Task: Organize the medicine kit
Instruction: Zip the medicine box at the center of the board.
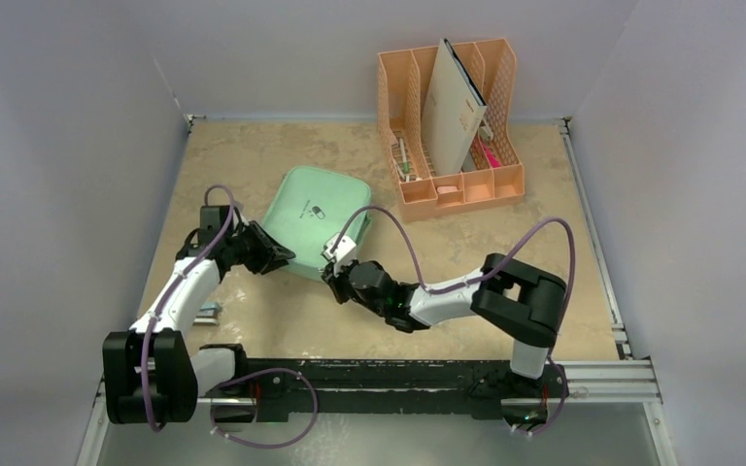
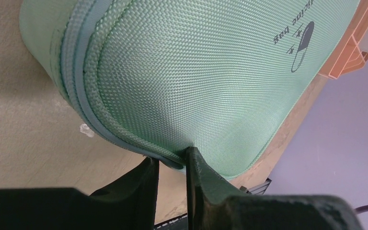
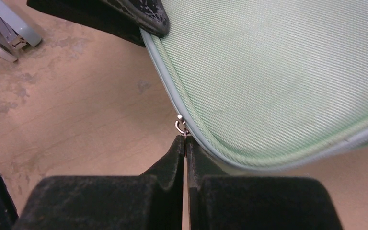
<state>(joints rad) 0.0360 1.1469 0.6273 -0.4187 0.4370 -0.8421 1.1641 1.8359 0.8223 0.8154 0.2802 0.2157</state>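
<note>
The medicine kit [image 1: 306, 218] is a mint-green woven case with a dark pill logo [image 2: 299, 45], lying zipped on the table. My left gripper [image 1: 277, 254] is at its near-left edge. In the left wrist view this gripper [image 2: 171, 160] is shut on the case's piped rim [image 2: 124, 139], one finger under it and one on top. My right gripper [image 1: 330, 274] is at the near-right corner. In the right wrist view it [image 3: 185, 140] is shut on the zipper pull, whose small metal ring [image 3: 180, 125] shows just above the fingertips.
A peach-orange file organizer [image 1: 452, 126] stands at the back right with a folder and pens in it, close behind the kit. A grey-blue stapler [image 3: 5, 33] lies on the table near the left arm. White walls enclose the table on three sides.
</note>
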